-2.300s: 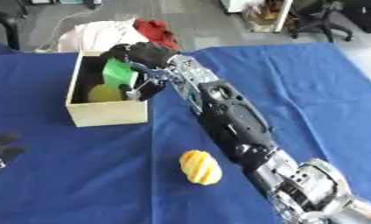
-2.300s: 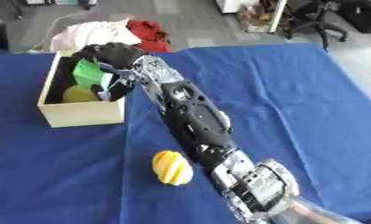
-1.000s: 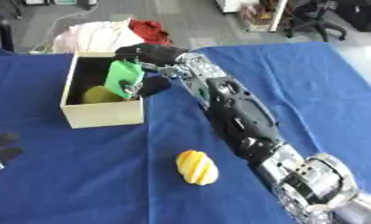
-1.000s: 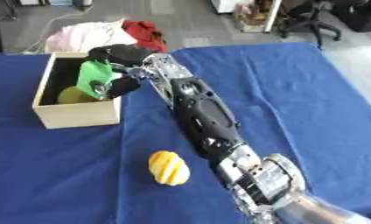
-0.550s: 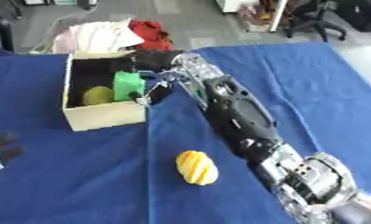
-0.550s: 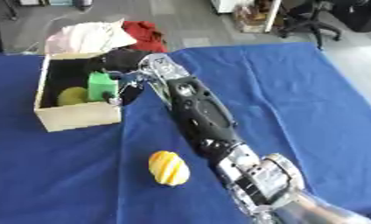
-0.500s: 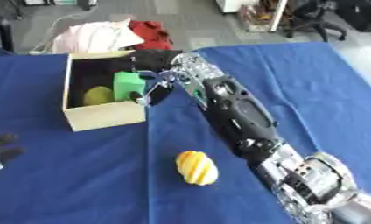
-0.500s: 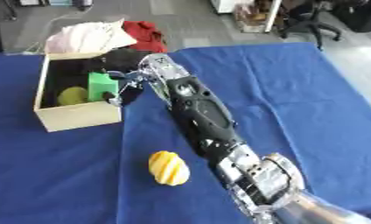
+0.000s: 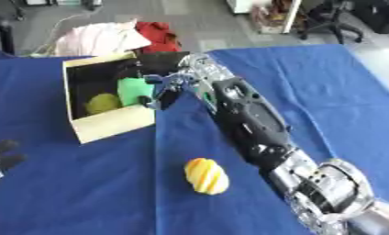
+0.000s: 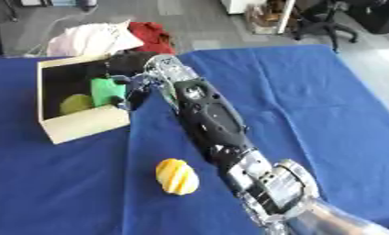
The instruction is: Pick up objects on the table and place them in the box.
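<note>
A pale wooden box (image 9: 113,125) stands at the table's back left. Inside it lie a yellow-green round object (image 9: 101,103) and a green object (image 9: 133,91), the latter against the right wall. My right arm stretches from the lower right up to the box, and my right hand (image 9: 172,82) is at the box's right rim, touching the green object's right edge. A yellow-orange striped object (image 9: 206,176) lies on the blue cloth in front, to the left of my forearm. My left hand (image 9: 2,153) rests open at the left edge, away from everything.
The table is covered with a blue cloth (image 9: 310,92). A pale pink cloth (image 9: 97,39) and a red cloth (image 9: 158,32) are piled just behind the box. Office chairs (image 9: 342,18) stand on the floor beyond the far right corner.
The green object has gone from above the box's rim down inside the box with my right hand. Over the last half second both have stayed still.
</note>
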Motion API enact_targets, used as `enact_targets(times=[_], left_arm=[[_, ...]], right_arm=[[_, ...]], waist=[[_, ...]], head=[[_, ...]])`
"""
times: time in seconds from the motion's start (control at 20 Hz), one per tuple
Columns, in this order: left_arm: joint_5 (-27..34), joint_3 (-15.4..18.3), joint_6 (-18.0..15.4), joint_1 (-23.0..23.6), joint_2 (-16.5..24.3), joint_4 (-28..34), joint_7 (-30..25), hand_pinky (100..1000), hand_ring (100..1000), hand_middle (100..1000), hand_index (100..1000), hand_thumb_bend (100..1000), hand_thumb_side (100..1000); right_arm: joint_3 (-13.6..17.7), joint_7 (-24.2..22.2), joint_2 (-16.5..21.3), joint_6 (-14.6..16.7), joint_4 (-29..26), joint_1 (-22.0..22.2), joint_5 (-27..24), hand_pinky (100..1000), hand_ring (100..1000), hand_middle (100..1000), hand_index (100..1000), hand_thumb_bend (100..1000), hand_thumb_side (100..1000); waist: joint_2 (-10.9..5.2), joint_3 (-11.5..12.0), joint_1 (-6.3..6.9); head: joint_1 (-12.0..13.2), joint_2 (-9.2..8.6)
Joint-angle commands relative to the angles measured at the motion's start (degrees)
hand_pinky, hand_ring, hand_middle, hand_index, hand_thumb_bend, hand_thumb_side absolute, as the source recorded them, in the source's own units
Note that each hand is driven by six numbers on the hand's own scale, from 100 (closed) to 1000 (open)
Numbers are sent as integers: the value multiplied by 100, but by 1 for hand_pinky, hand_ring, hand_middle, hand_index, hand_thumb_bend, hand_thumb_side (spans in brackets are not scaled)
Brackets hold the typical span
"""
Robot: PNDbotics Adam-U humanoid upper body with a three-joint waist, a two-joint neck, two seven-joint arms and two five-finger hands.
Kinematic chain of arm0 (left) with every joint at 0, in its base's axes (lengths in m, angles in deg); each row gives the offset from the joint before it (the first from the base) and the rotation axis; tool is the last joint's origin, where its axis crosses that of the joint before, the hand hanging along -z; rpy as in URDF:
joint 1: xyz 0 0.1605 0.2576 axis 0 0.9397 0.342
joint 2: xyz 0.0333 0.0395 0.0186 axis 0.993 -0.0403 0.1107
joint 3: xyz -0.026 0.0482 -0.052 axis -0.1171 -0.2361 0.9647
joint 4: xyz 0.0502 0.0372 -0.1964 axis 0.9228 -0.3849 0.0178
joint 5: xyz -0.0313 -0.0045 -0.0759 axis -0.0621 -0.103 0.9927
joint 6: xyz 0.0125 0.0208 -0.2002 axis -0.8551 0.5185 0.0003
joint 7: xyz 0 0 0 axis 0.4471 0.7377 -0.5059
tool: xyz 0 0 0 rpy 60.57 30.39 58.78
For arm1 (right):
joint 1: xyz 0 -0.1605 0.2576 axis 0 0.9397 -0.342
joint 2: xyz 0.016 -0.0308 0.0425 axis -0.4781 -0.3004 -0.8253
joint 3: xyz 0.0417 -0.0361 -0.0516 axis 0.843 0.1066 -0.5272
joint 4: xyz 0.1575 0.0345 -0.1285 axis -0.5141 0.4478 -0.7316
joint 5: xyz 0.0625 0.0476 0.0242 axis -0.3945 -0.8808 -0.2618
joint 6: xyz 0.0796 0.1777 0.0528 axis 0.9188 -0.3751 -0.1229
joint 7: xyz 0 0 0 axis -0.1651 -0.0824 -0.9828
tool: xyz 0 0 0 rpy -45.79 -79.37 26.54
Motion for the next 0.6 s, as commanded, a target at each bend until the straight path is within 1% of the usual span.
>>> enact_targets(times=[0.05, 0.45, 0.6], left_arm=[[2, 16, -14, -45, 51, 83, -6, 910, 730, 756, 801, 100, 723], [1, 21, -14, -39, 54, 82, -1, 909, 730, 755, 800, 100, 723], [-3, 28, -13, -30, 59, 78, 8, 909, 730, 755, 800, 100, 723]], right_arm=[[-47, -179, 130, 45, -187, -158, -199, 1000, 1000, 1000, 1000, 100, 196], [-97, -506, 190, 63, -340, -198, -605, 1000, 1000, 1000, 1000, 100, 188], [-144, -581, 278, 117, -441, -258, -866, 1000, 1000, 1000, 1000, 100, 181]], waist=[[-22, -2, -27], [-25, -14, -40], [-32, -42, -54]], head=[[-29, -87], [-24, -92], [-10, -82]])
